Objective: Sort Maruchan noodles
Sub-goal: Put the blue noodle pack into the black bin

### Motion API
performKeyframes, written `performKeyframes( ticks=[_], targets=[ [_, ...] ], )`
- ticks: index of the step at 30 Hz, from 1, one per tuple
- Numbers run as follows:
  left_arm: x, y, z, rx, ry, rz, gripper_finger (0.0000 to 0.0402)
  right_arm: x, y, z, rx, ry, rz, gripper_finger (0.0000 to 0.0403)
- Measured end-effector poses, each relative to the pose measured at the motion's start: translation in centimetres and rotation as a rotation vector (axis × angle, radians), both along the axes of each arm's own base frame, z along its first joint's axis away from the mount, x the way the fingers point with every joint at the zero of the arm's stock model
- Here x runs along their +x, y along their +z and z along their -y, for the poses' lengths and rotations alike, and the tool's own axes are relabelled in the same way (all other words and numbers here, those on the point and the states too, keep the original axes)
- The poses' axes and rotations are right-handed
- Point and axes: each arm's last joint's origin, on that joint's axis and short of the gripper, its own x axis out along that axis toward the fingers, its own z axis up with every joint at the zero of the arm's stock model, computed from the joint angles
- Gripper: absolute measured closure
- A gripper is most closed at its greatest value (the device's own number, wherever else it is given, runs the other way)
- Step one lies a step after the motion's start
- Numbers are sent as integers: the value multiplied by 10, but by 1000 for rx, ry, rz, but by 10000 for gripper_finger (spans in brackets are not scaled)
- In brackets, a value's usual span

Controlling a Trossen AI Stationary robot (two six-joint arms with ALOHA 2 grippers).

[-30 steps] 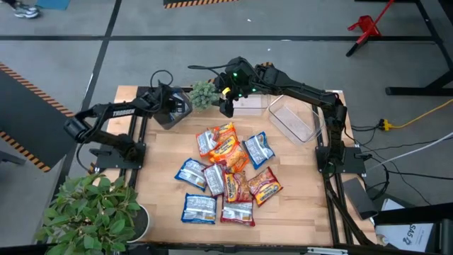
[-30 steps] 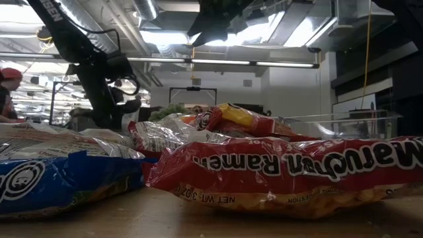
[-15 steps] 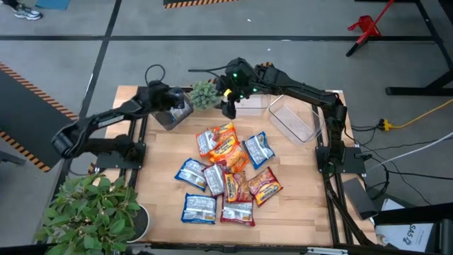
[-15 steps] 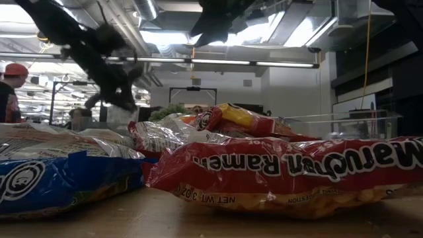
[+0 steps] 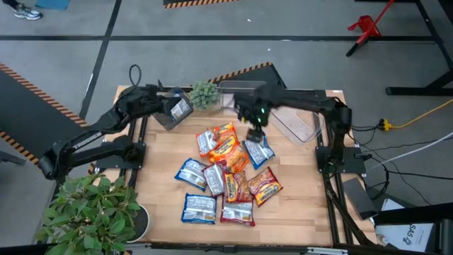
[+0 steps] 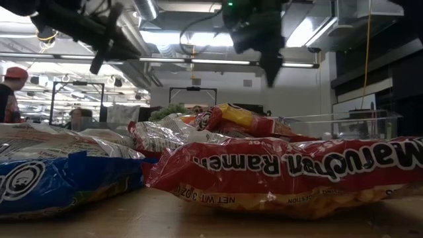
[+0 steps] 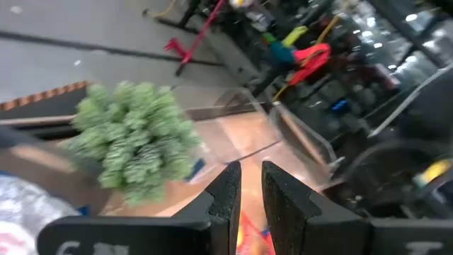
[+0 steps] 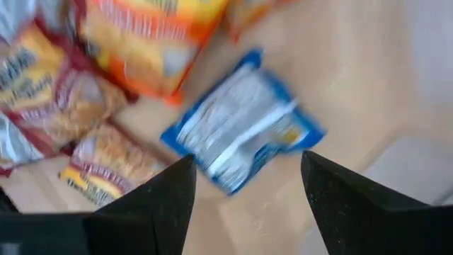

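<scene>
**binwatcher:** Swinging over from the far bins, the right gripper (image 5: 255, 133) is now hovering above the pile of Maruchan noodles (image 5: 225, 173), which is sitting mid-table. In its wrist view the fingers are standing wide apart with nothing between them, and a blue packet (image 8: 241, 131) is lying flat on the wood right under the gap. To me that's looking like the next pick getting lined up.

**noodle_nerd:** And the left side?

**binwatcher:** The left gripper (image 5: 167, 103) is lifting away from the left bin (image 5: 164, 119) at the far left corner, beside the small green plant (image 5: 204, 93). Its fingers are nearly closed, just a sliver between them, and they're gripping nothing. A blue-and-white packet (image 5: 181, 110) is showing at that bin now. I'm guessing it's lying inside, though I can't be sure it isn't just resting on the rim.

**noodle_nerd:** So one sorted, basically?

**binwatcher:** Seems like it. The two clear bins on the right side, the far bin (image 5: 237, 91) and the angled bin (image 5: 296, 122), are looking empty from above. Everything else, blue, orange and red, is still waiting in the heap.
</scene>
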Motion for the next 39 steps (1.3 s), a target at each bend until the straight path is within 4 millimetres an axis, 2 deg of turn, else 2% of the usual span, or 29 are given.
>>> performKeyframes(
  ticks=[4,8,11,15,19,24,28,31,35,39],
  targets=[
    [-4,6,8,36,12,30,350,-16,-35,-30,16,-59,-38,162],
    [-5,8,12,53,23,36,348,-28,-72,-51,20,-145,10,162],
    [-5,8,12,55,23,33,344,-30,-99,-55,32,-227,50,162],
    [-4,8,12,54,20,32,339,-31,-116,-52,41,-309,102,162],
    [-4,8,12,55,21,31,335,-31,-116,-53,108,-308,100,162],
    [-5,7,12,51,22,26,336,-34,-95,-53,146,-248,-1,162],
    [-5,5,13,37,21,7,337,-34,-69,-47,18,-224,-56,162],
    [-5,4,13,31,21,0,337,-30,-61,-46,-85,-230,-24,162],
    [-5,3,13,29,21,-4,337,-26,-78,-52,-58,-220,48,159],
    [-5,4,13,31,24,-5,337,-35,-104,-53,-75,-304,10,132]
  ],
)
